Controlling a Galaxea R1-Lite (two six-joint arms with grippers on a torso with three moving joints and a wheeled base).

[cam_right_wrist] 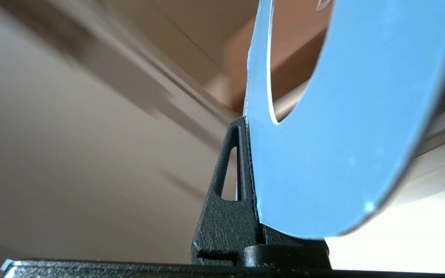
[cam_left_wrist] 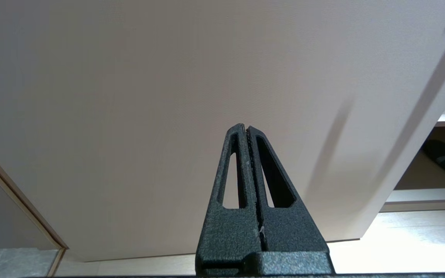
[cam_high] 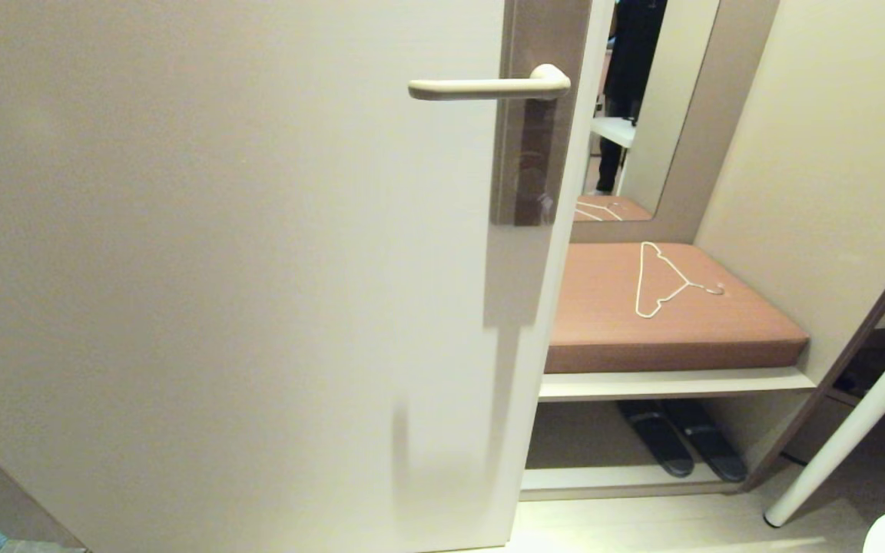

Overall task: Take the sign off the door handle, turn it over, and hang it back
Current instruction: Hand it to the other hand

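Observation:
The door handle [cam_high: 488, 88], a cream lever on a brownish plate [cam_high: 535, 153], sticks out bare near the door's edge in the head view; nothing hangs on it. The sign [cam_right_wrist: 342, 154] fills much of the right wrist view with its light blue face and part of its big hole. My right gripper [cam_right_wrist: 247, 122] is shut on the sign's rounded end, with one black finger [cam_right_wrist: 226, 173] showing beside the card and the other hidden behind it. My left gripper [cam_left_wrist: 245, 127] is shut on nothing, low down and facing the door panel. Neither arm shows in the head view.
The pale door [cam_high: 220, 269] fills the left. Past its edge, a brown cushioned bench [cam_high: 642, 338] carries a white wire hanger [cam_high: 661, 280], with dark slippers [cam_high: 681, 445] on the shelf beneath. A wall mirror [cam_high: 665, 115] reflects a person. A white table leg [cam_high: 850, 430] slants at the right.

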